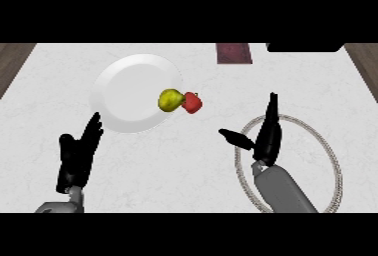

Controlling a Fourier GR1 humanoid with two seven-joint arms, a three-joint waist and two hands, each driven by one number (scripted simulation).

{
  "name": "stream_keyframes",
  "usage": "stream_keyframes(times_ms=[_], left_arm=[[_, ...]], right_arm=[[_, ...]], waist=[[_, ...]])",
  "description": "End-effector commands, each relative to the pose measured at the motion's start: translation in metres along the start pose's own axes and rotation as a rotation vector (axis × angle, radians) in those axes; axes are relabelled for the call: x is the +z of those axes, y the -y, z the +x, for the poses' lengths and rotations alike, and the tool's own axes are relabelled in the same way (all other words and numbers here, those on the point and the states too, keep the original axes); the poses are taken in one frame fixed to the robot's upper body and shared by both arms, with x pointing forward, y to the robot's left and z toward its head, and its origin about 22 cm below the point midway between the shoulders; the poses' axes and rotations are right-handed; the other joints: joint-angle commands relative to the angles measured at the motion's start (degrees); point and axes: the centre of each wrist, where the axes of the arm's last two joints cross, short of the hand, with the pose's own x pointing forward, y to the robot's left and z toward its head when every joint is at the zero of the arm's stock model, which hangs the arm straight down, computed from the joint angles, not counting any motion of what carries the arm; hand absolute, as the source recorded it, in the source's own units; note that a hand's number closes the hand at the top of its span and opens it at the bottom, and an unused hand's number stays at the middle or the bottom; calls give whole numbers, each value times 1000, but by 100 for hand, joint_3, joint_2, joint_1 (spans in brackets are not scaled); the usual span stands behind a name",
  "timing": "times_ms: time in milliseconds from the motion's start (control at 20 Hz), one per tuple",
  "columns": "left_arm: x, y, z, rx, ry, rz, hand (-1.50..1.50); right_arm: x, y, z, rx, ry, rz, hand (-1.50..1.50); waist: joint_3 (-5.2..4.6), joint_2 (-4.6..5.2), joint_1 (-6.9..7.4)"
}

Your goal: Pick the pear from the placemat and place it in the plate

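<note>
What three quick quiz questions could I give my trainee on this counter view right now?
1. True or false: the pear lies on the plate.
2. Which hand is over the placemat: A) left hand B) right hand?
3. Fill in: just right of the pear, at the plate's right edge, sits a ____ object.

Key: 1 true, at the plate's right side. 2 B; its fingers are straight and hold nothing, while the left hand rests open at the lower left. 3 red.
</note>
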Motion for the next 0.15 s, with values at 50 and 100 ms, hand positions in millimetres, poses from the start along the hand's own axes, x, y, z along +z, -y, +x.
stream_keyframes(times_ms=[50, 100], left_arm=[[-10, -4, -1, -2, -1, 3, 0], [0, -15, 14, 1, -2, 10, 0]], right_arm=[[1, -6, -9, 47, -21, -30, -150], [8, 3, -13, 43, -37, -24, -150]], waist=[[0, 7, 11], [1, 1, 8]])
